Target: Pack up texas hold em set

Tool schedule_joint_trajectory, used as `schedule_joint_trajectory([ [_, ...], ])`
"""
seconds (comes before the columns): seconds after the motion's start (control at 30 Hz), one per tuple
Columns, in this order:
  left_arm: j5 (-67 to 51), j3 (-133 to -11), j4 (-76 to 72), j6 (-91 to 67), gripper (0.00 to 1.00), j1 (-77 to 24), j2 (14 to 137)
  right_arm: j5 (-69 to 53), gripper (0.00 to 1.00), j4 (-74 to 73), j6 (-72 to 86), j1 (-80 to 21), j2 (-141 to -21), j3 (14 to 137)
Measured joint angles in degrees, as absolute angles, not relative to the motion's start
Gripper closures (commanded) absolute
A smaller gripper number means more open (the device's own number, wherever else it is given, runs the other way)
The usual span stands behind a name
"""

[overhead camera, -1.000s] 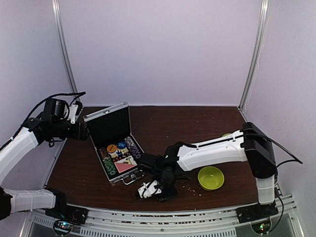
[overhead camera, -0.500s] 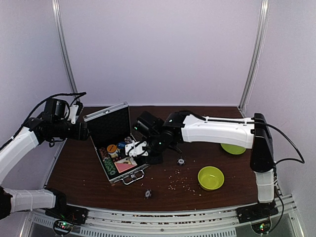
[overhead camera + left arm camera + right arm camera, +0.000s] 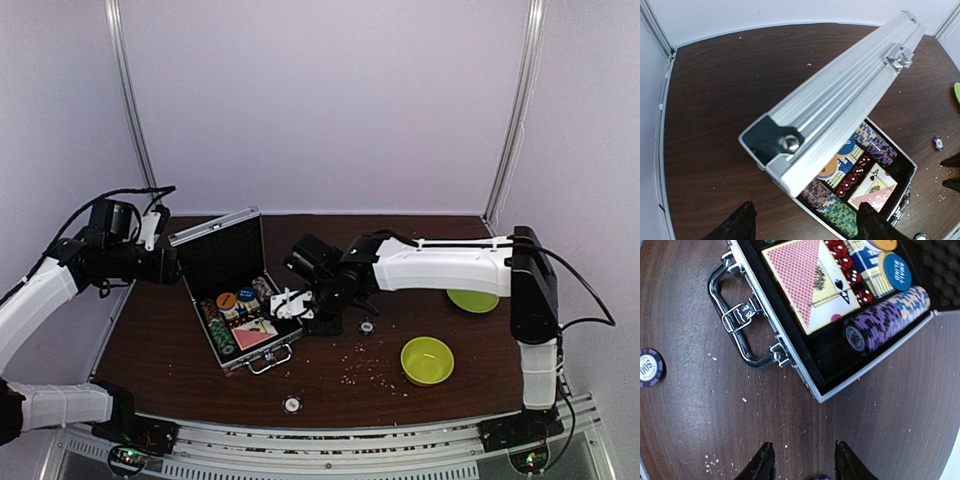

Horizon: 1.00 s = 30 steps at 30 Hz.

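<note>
Table (image 3: pixel 400 235): dark wood, with pale crumbs (image 3: pixel 365 372) scattered at 5 o'clock of its centre.

Case (image 3: pixel 243 322): the silver case sits at 9 o'clock of the table centre. It is open, and its lid (image 3: pixel 222 252) stands raised at the 12 o'clock side. The metal handle (image 3: pixel 737 325) is on the rim facing 6 o'clock.

Contents, as seen in the right wrist view:
- a red-backed card deck (image 3: pixel 807 285) with an ace of spades on top;
- red dice (image 3: pixel 845 262) touching the deck's far side;
- a blue button (image 3: pixel 894 271) marked "small blind", with an orange button (image 3: pixel 881 244) beside it;
- a row of purple and blue chips (image 3: pixel 887 315) lying against the case wall.

Outside the case:
- a loose chip (image 3: pixel 292 404) lies at 6 o'clock of the case, near the front edge;
- a second loose chip (image 3: pixel 366 326) lies at 3 o'clock of the case.

Other items: the lime-green bowl (image 3: pixel 427 360) is at 4 o'clock of the table centre. The lime-green plate (image 3: pixel 472 300) is at 3 o'clock, partly hidden by the right arm.

Left gripper (image 3: pixel 805 210): it is positioned at 9 o'clock of the lid, level with the lid's end. The fingers (image 3: pixel 740 222) are spread wide and hold nothing.

Right gripper (image 3: pixel 802 447): it hangs above bare table at the case's 3 o'clock corner. The fingers (image 3: pixel 764 460) are parted by a modest gap with only tabletop between them, so nothing is held.
</note>
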State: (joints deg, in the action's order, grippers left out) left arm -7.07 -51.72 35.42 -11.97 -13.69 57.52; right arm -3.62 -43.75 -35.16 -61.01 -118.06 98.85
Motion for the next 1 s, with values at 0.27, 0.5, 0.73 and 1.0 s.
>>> schedule_joint_trajectory([
  [0.27, -9.6, -53.4, 36.3, -10.4, 0.36, -17.5, 54.8, -9.4, 0.51, -42.6, -31.4, -52.0, -103.2, 89.3],
  [0.5, -7.8, -67.1, 43.0, -9.3, 0.38, -35.7, 58.2, -14.3, 0.49, -40.9, -29.7, -40.6, -90.4, 76.0],
  [0.73, -5.0, -73.6, 48.2, -8.8, 0.38, -52.6, 71.0, -18.8, 0.39, -37.2, -27.2, -32.3, -78.5, 64.6],
  [1.0, -2.3, -74.7, 53.5, -7.8, 0.3, -61.1, 88.3, -23.5, 0.33, -32.0, -24.6, -24.2, -70.3, 55.6],
])
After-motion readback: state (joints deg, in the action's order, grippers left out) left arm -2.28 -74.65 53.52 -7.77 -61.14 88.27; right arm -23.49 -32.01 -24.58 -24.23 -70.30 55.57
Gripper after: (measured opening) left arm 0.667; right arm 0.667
